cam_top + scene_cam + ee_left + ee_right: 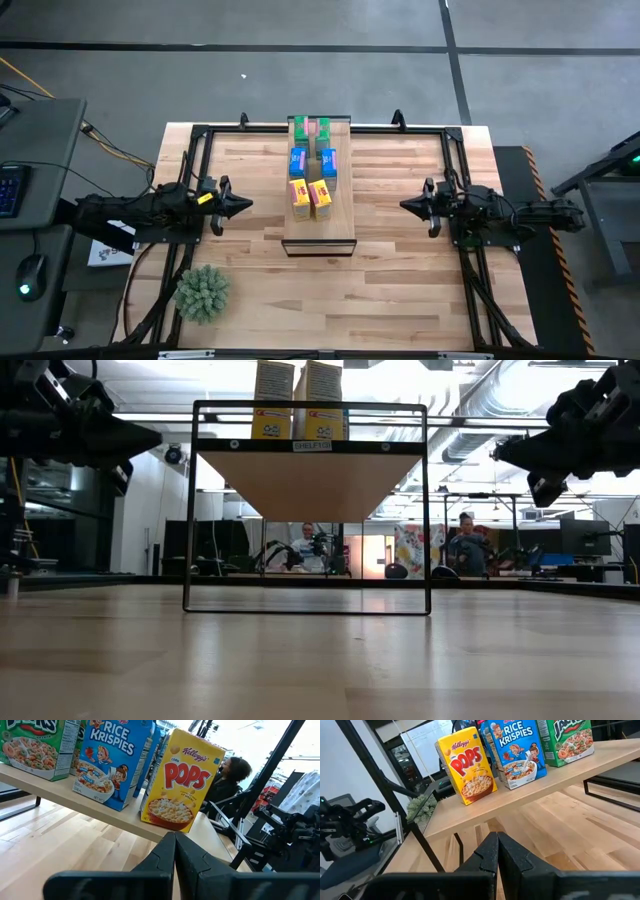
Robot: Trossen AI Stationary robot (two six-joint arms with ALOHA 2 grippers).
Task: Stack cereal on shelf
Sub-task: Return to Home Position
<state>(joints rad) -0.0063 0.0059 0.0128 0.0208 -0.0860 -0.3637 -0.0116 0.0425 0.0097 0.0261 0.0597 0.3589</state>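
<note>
Six small cereal boxes stand upright in two rows on the pale wooden shelf (318, 232): two green (311, 128), two blue (312, 160), two yellow (310, 196). In the left wrist view they read as a yellow Pops box (181, 782), a blue Rice Krispies box (111, 762) and a green box (37, 745). My left gripper (245, 205) is shut and empty, left of the shelf. My right gripper (406, 205) is shut and empty, right of the shelf. Both hover above the table.
A spiky green plant ball (203, 292) sits at the table's near left. A black metal frame (200, 135) runs around the table. The shelf stands raised on a thin black frame (306, 510). People sit in the room beyond the table (308, 545).
</note>
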